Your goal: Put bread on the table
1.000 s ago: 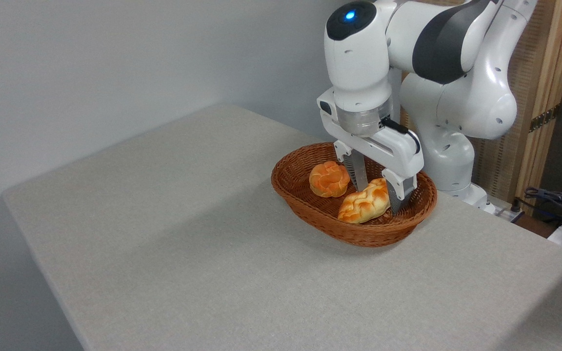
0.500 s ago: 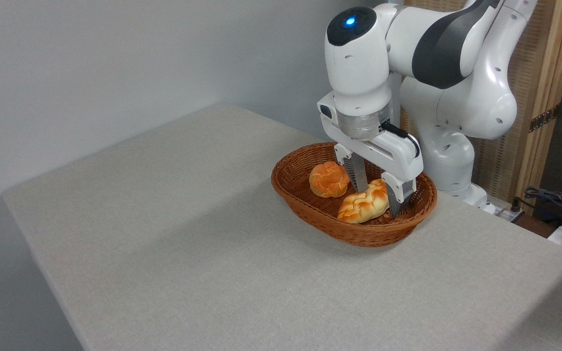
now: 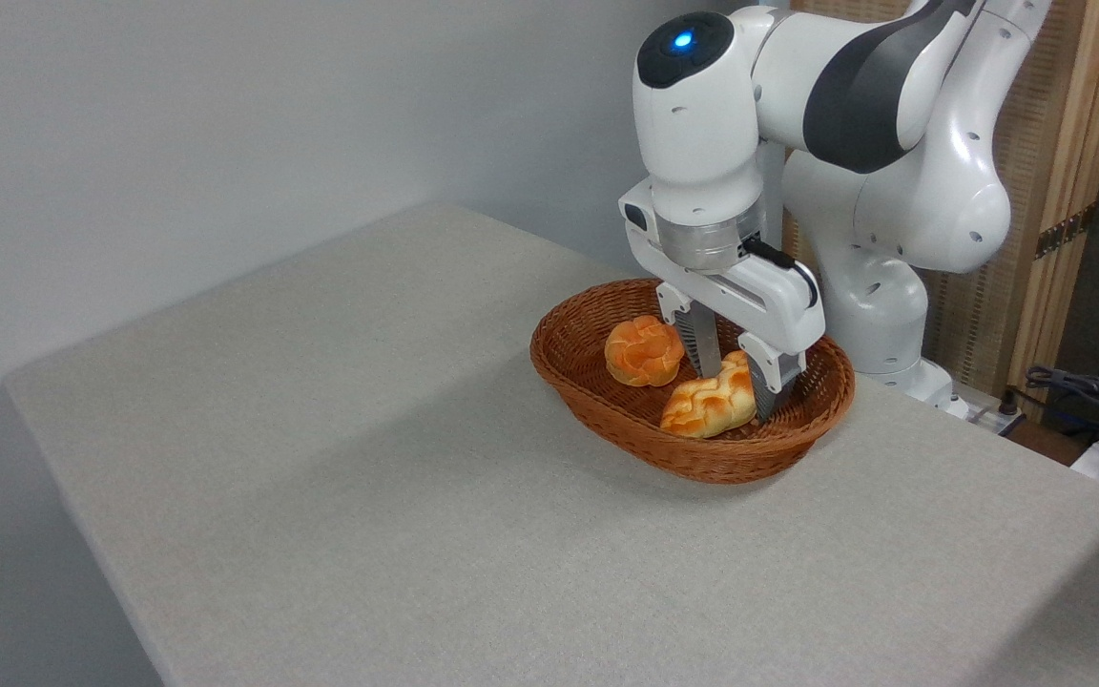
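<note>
The bread [image 3: 702, 405], a golden braided loaf, lies in the near right part of a brown wicker basket [image 3: 597, 405] on the grey-beige table [image 3: 349, 448]. My gripper [image 3: 737, 394] reaches straight down into the basket. Its two fingers [image 3: 700, 345] straddle the loaf's far right end and are closing on it. The loaf still rests on the basket floor.
A small round orange bun [image 3: 643, 350] sits in the basket just left of my fingers. The arm's white base [image 3: 879, 324] stands behind the basket. Cables [image 3: 1098, 401] lie off the table's right edge. A grey wall runs along the far left side.
The fingers have drawn closer together around the loaf's right end, and the wrist has shifted slightly. The loaf and the bun have stayed in place.
</note>
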Controlling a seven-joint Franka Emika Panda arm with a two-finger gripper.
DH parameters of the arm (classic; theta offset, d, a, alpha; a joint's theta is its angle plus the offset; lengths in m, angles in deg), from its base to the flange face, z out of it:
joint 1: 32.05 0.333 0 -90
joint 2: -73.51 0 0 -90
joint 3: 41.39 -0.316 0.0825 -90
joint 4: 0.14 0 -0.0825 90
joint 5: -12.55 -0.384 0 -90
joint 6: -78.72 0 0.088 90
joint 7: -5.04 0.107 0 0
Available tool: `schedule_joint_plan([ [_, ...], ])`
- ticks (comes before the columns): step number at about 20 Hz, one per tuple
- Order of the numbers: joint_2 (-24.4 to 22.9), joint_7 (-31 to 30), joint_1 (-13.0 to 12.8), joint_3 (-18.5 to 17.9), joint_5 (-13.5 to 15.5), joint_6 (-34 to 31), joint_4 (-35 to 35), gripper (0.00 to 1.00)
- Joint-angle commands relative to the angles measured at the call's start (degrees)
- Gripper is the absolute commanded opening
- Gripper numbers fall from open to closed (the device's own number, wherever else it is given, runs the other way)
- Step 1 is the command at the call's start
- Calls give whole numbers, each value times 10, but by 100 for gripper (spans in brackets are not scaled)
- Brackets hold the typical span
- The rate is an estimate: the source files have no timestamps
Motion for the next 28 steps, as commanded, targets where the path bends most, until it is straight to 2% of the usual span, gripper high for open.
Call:
schedule_joint_plan([
  [1,9,2,-3,1,-1,-2,8,17],
  [5,10,3,-4,1,-6,-5,13,16],
  [8,10,5,-5,2,-6,-10,16,11],
  [10,10,5,-10,2,-15,-16,19,11],
  [13,13,6,-14,2,-15,-65,58,11],
  [16,14,13,-32,-4,-14,-143,114,11],
  [21,15,13,-40,-4,-1,-145,142,11],
  [22,21,13,-46,-5,7,-145,156,12],
  [25,58,14,-65,-6,6,-125,208,13],
  [28,140,14,-77,-19,9,-112,304,14],
])
